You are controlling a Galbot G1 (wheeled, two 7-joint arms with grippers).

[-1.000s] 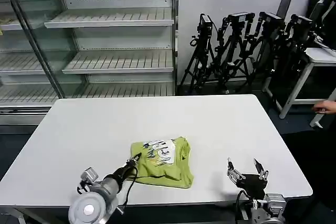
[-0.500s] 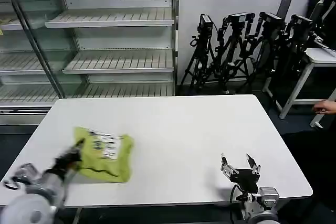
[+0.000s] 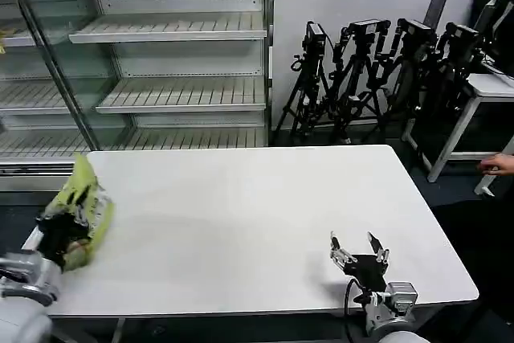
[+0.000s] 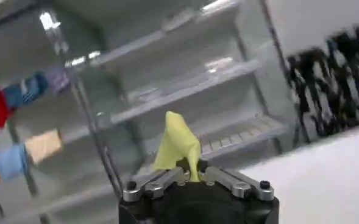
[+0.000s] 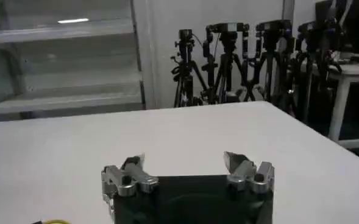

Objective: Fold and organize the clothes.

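The lime yellow-green T-shirt [image 3: 84, 206], folded into a bundle with its white-and-dark print showing, hangs lifted at the table's far left edge. My left gripper [image 3: 60, 234] is shut on it from below. In the left wrist view a peak of the yellow fabric [image 4: 178, 145] stands up out of the closed left gripper [image 4: 194, 176]. My right gripper [image 3: 358, 251] hovers open over the table's front right with nothing between its fingers; the right wrist view shows the right gripper [image 5: 185, 165] spread wide above bare tabletop.
The white table [image 3: 257, 206] stretches ahead. Behind it stands a glass-fronted shelving unit [image 3: 161, 62]. Several black tripods [image 3: 377, 70] cluster at the back right, beside another white table [image 3: 494, 90]. Coloured garments [image 4: 14, 97] hang at the shelving's side in the left wrist view.
My left gripper has carried the T-shirt from the table's front middle leftward to its far left edge and lifted it. The right gripper drifted slightly left and stayed open.
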